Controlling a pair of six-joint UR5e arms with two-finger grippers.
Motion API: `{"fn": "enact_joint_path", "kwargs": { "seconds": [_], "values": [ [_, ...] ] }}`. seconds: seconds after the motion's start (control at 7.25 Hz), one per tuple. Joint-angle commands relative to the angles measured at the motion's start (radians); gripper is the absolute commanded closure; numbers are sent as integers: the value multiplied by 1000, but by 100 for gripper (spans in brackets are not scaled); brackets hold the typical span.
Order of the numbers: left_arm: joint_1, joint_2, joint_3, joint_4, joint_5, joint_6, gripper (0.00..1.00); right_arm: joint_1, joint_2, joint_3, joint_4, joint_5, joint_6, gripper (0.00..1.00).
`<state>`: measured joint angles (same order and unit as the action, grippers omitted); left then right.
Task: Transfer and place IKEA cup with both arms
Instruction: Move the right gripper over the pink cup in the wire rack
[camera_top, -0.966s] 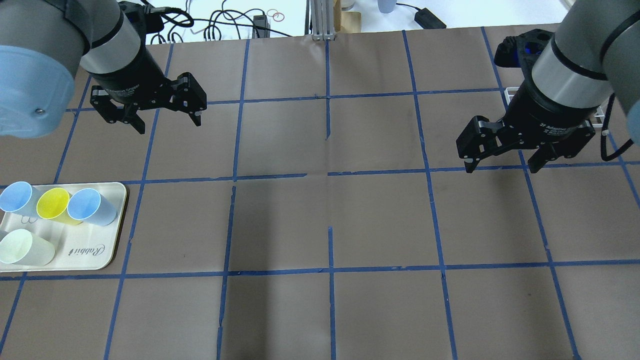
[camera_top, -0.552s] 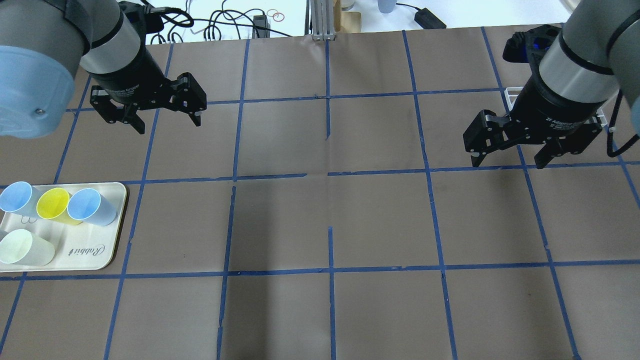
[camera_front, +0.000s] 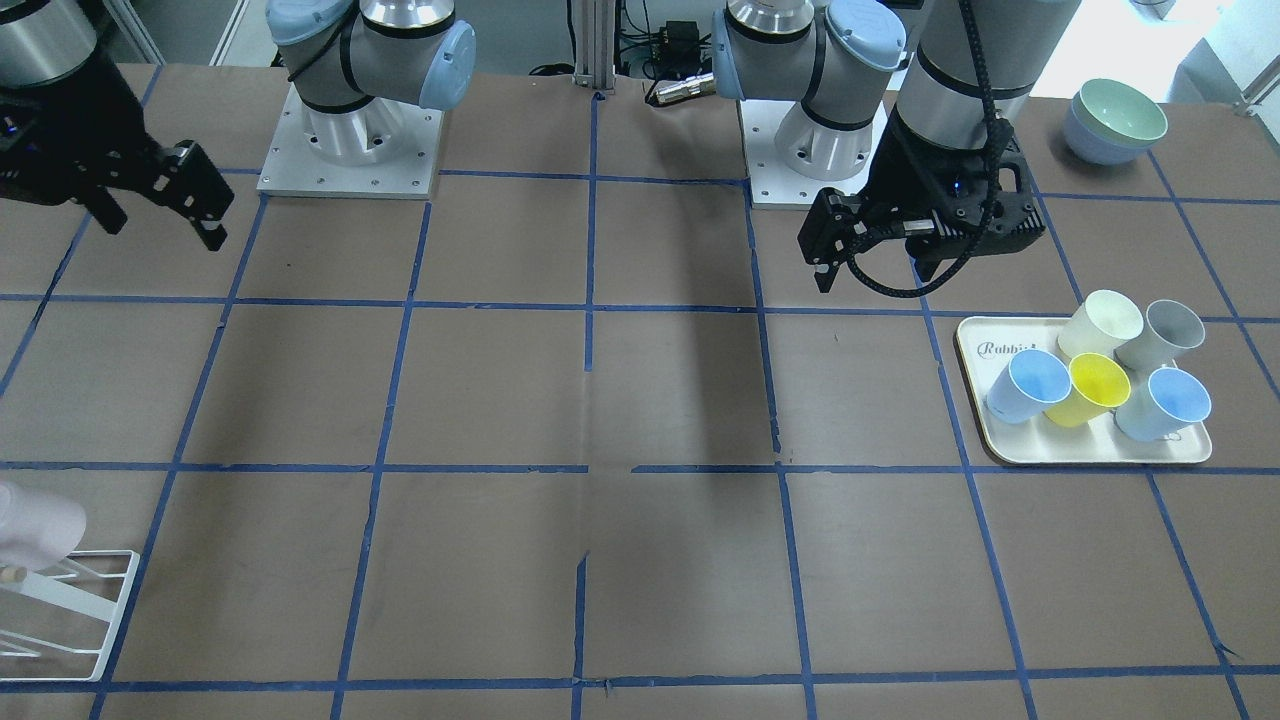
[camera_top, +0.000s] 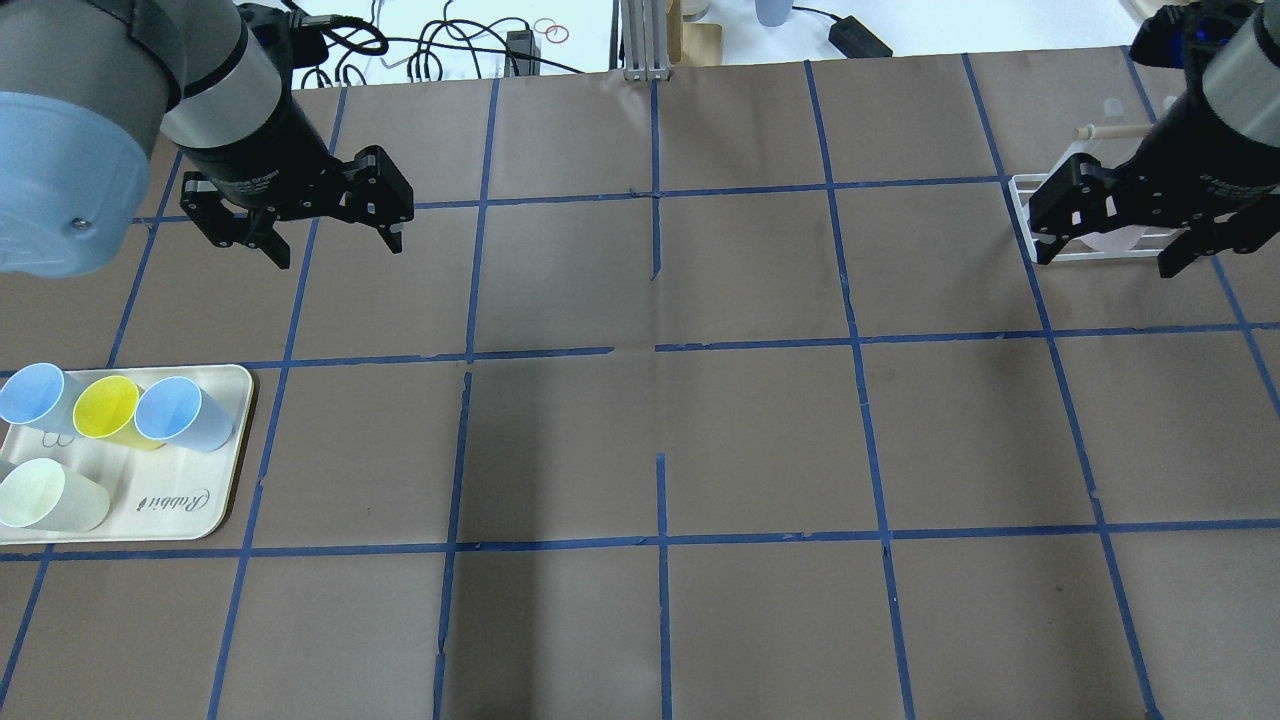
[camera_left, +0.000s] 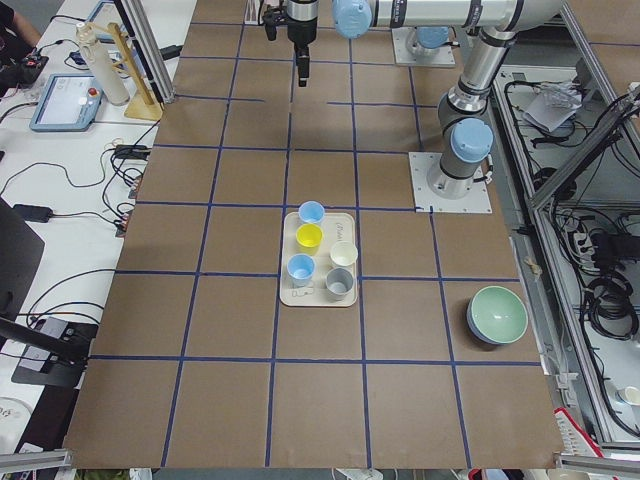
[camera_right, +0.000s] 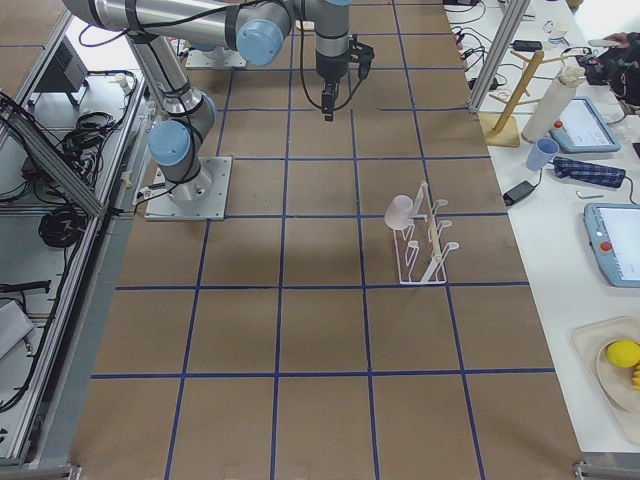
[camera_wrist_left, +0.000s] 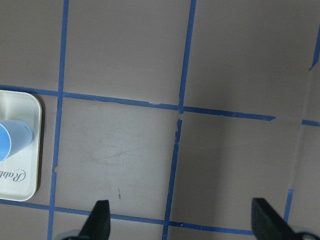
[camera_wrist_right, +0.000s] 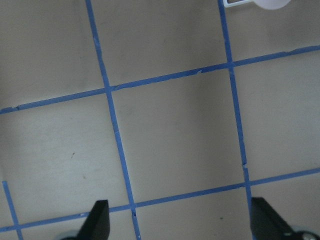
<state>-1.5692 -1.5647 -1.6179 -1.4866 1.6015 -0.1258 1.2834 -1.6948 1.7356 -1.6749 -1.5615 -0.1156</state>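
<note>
The pale pink IKEA cup (camera_right: 400, 211) hangs on a peg of the white wire rack (camera_right: 425, 250) at the table's right end. It also shows in the front-facing view (camera_front: 35, 535), and in the overhead view (camera_top: 1112, 240) partly behind my right gripper. My right gripper (camera_top: 1105, 265) hovers open and empty, high above the table on the robot's side of the rack; in the front-facing view it (camera_front: 165, 232) is clear of the cup. My left gripper (camera_top: 338, 253) is open and empty, hovering beyond the tray. Both wrist views show open fingers over bare table.
A cream tray (camera_top: 200, 510) at the left end holds two light blue cups, a yellow one (camera_top: 105, 408), a cream-white one and a grey one (camera_front: 1170, 330). Stacked bowls (camera_front: 1115, 118) sit near the left arm's base. Blue tape lines grid the brown table.
My right gripper has moved away from the robot and to the right, so it now overlaps the rack and pink cup in the overhead view. The left arm has not moved.
</note>
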Motion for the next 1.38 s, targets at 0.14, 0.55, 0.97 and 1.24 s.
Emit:
{"fn": "enact_joint_path", "kwargs": {
  "seconds": [0.14,0.55,0.97,1.24],
  "values": [
    [0,0,0,0,0,0,0,-91,101,-11,-164,0,-233,0],
    [-2,2,0,0,-2,0,0,-142,245,-68,-285,-2,-505,0],
    [-2,2,0,0,-2,0,0,-182,344,-73,-403,2,-565,0],
    [0,0,0,0,-2,0,0,-203,382,-73,-431,14,-566,0]
  ]
}}
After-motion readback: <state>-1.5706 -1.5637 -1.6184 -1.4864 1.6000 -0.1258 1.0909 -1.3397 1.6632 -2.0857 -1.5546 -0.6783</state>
